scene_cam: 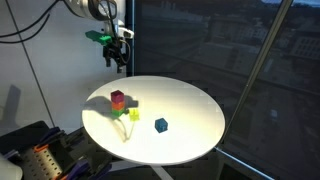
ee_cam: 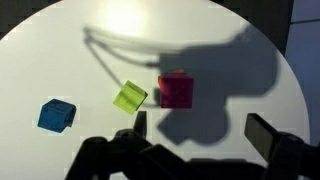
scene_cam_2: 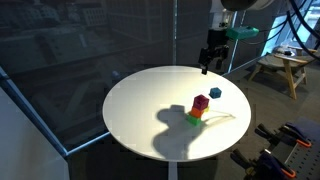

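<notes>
My gripper hangs high above the far edge of a round white table, open and empty; it also shows in an exterior view and in the wrist view. On the table a magenta cube sits stacked on an orange cube, with a yellow-green cube beside it and a blue cube apart. In the wrist view the magenta cube, the green cube and the blue cube lie below the fingers. In an exterior view the stack and blue cube show.
Dark glass windows stand behind the table. A wooden stool is at the right. Equipment with orange parts sits low beside the table. The arm casts a shadow across the tabletop.
</notes>
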Tool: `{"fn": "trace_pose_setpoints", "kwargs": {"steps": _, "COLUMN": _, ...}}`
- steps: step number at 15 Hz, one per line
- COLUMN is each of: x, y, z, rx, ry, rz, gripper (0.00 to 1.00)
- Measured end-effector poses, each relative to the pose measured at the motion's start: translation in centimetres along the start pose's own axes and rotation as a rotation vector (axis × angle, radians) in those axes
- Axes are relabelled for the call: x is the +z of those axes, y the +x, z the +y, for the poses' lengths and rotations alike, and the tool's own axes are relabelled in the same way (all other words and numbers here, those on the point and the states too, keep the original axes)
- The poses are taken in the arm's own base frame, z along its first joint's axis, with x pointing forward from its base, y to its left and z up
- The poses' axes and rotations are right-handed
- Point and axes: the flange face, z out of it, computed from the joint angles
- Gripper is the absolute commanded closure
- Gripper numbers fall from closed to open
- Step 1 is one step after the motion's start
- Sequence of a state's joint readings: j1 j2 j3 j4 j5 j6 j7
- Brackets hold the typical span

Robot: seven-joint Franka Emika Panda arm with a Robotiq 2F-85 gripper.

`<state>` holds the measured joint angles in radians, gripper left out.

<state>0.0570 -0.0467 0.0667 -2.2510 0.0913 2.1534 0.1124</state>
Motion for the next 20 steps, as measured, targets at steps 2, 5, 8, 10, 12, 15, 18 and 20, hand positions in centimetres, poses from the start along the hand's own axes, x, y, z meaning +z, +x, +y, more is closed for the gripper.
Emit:
{"fn": "trace_pose_setpoints", "kwargs": {"steps": 2, "x": 0.5, "y": 0.2, "z": 0.0, "rx": 0.001, "ry": 0.000, "rz": 0.001, "gripper": 0.00}}
{"fn": "trace_pose_setpoints", "kwargs": {"steps": 5, "x": 1.8, "y": 0.9, "z": -0.1, "rx": -0.001, "ry": 0.000, "rz": 0.019, "gripper": 0.00}}
{"fn": "trace_pose_setpoints", "kwargs": {"steps": 8, "x": 3.6, "y": 1.5, "z": -0.4, "rx": -0.008, "ry": -0.005, "rz": 0.024, "gripper": 0.00}}
{"fn": "trace_pose_setpoints", "kwargs": {"steps": 10, "x": 5.1, "y": 1.6, "z": -0.5, "rx": -0.016, "ry": -0.015, "rz": 0.012, "gripper": 0.00}}
{"fn": "trace_pose_setpoints", "kwargs": {"steps": 12, "x": 6.4, "y": 1.6, "z": -0.5, "rx": -0.022, "ry": -0.024, "rz": -0.005, "gripper": 0.00}}
{"fn": "trace_pose_setpoints", "kwargs": {"steps": 15, "x": 8.2, "y": 1.6, "z": -0.3, "rx": -0.028, "ry": -0.041, "rz": -0.029, "gripper": 0.00}}
{"fn": "trace_pose_setpoints", "kwargs": {"steps": 18, "x": 9.4, "y": 1.5, "z": 0.0, "rx": -0.029, "ry": -0.054, "rz": -0.048, "gripper": 0.00}}
{"fn": "trace_pose_setpoints", "kwargs": {"steps": 20, "x": 10.1, "y": 1.5, "z": 0.2, "rx": -0.028, "ry": -0.057, "rz": -0.057, "gripper": 0.00}}
